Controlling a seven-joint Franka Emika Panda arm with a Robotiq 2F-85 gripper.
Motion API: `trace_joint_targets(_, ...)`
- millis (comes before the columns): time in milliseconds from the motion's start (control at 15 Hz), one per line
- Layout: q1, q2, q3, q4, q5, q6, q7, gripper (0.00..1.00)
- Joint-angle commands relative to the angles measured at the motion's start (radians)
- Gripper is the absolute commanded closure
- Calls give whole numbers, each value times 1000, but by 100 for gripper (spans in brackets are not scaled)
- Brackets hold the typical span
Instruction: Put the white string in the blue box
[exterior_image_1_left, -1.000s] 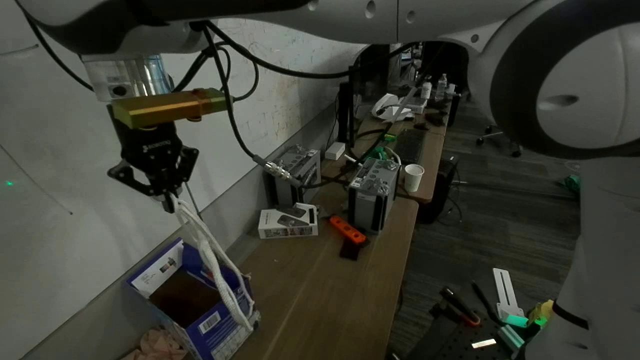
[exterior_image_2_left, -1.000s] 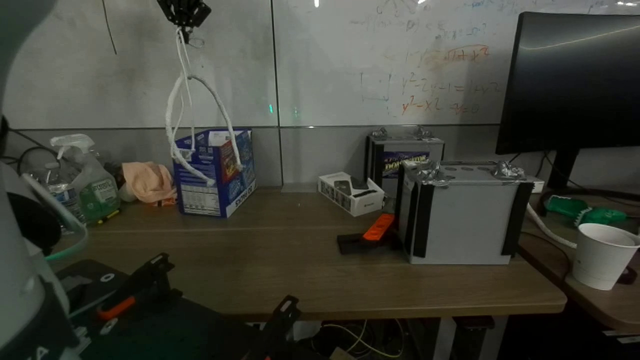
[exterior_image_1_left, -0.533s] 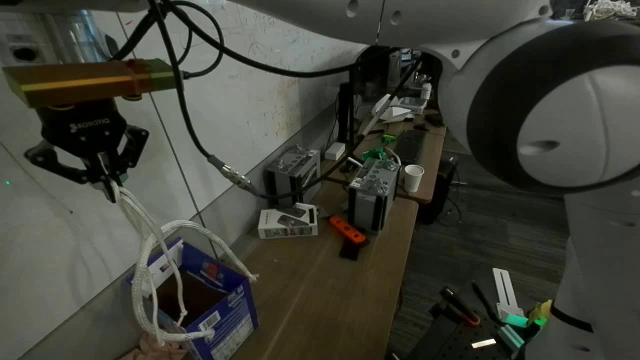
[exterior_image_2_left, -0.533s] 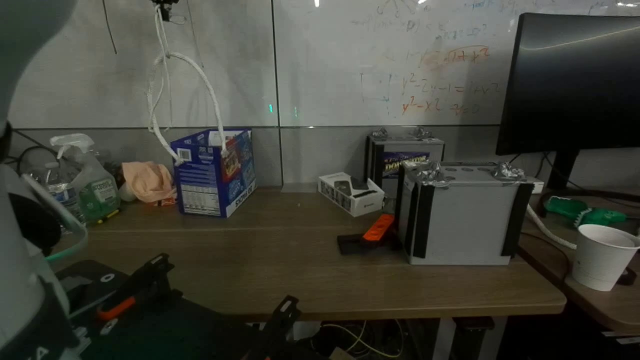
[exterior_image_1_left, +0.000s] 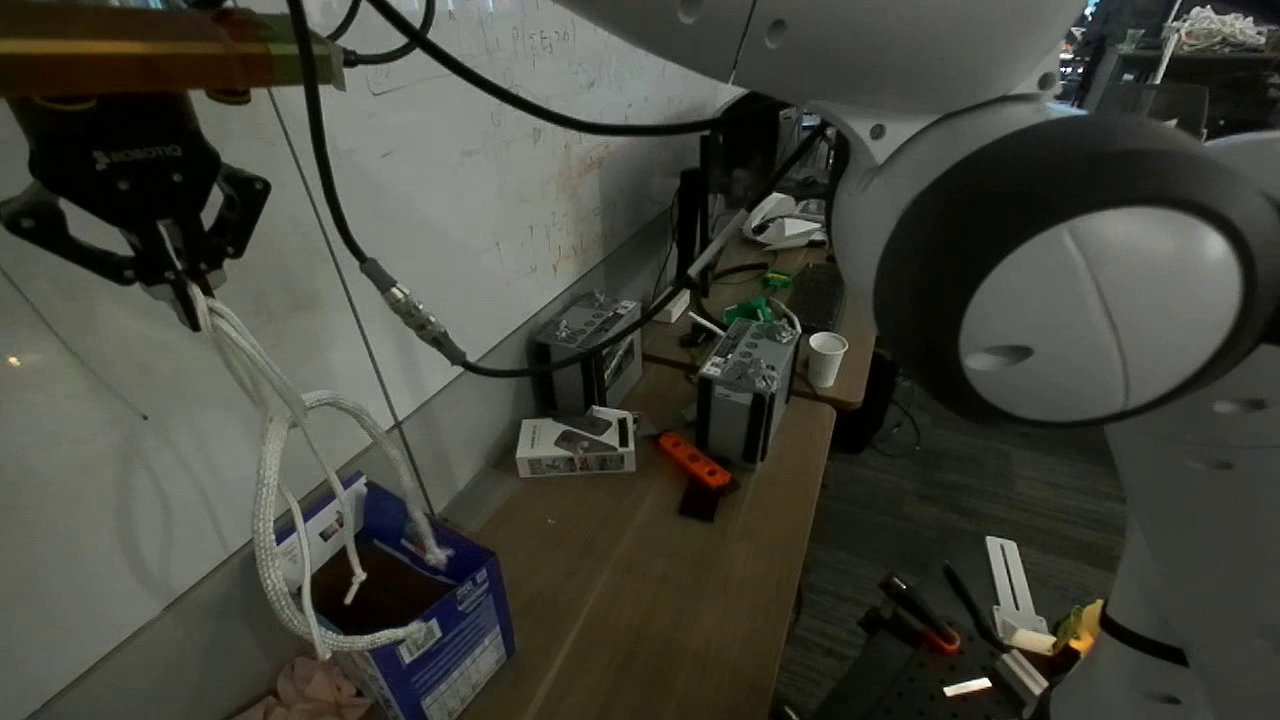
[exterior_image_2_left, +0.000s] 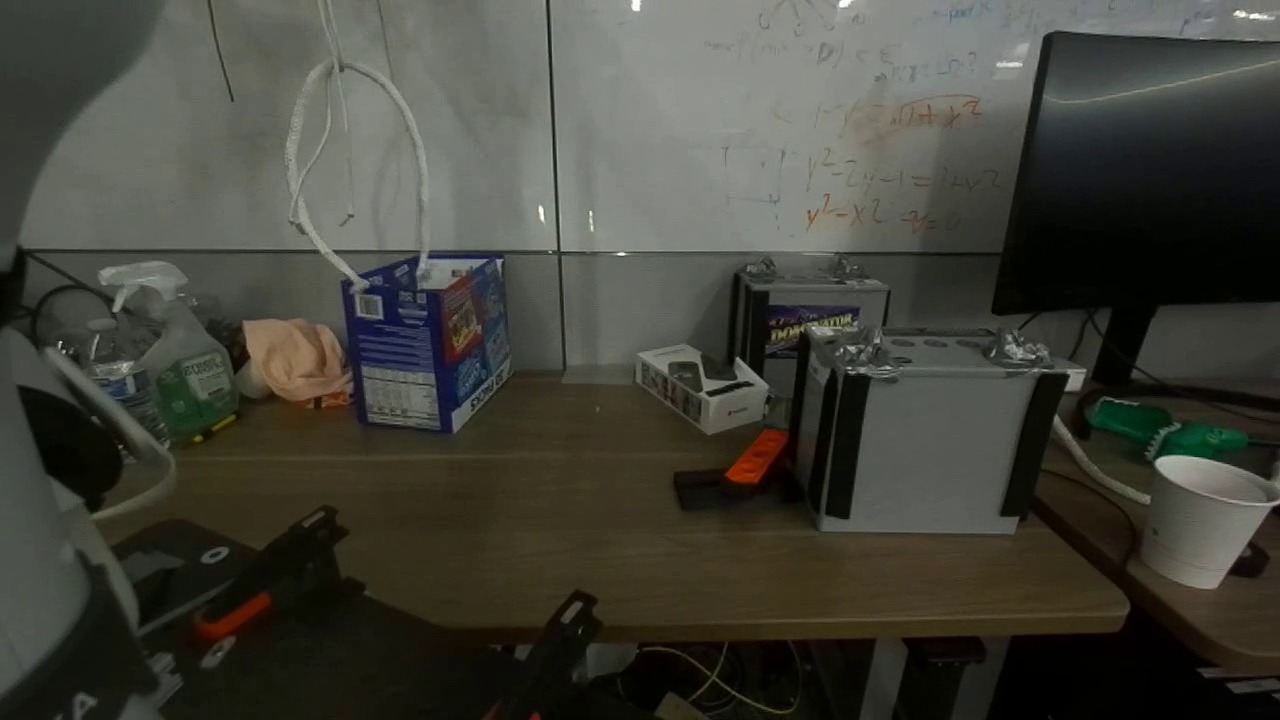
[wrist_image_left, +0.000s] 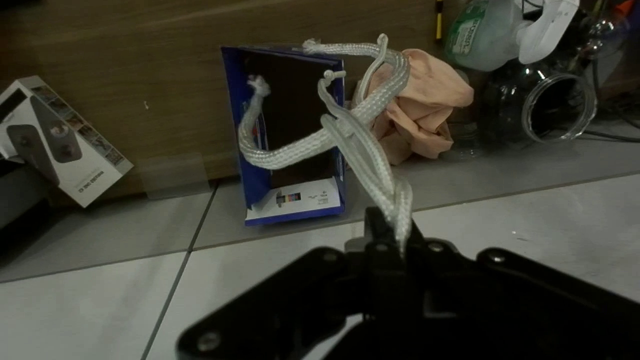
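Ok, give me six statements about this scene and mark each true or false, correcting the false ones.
1. The gripper holds the string. True.
2. The cloth lies between the box and the spray bottle. True.
3. The whole string lies inside the box. False: it hangs from the gripper, much of it higher than the box.
4. The cup stands upright. True.
5. The box is shut on top. False: its top is open.
6. The cup touches the box. False: they stand well apart.
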Motion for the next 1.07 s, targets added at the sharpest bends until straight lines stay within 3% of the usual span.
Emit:
trace_joint_targets(0, 38, 27, -49, 136, -14, -59, 9, 98)
trace_joint_targets(1000, 16, 216, -142, 324, 0, -75, -48, 98)
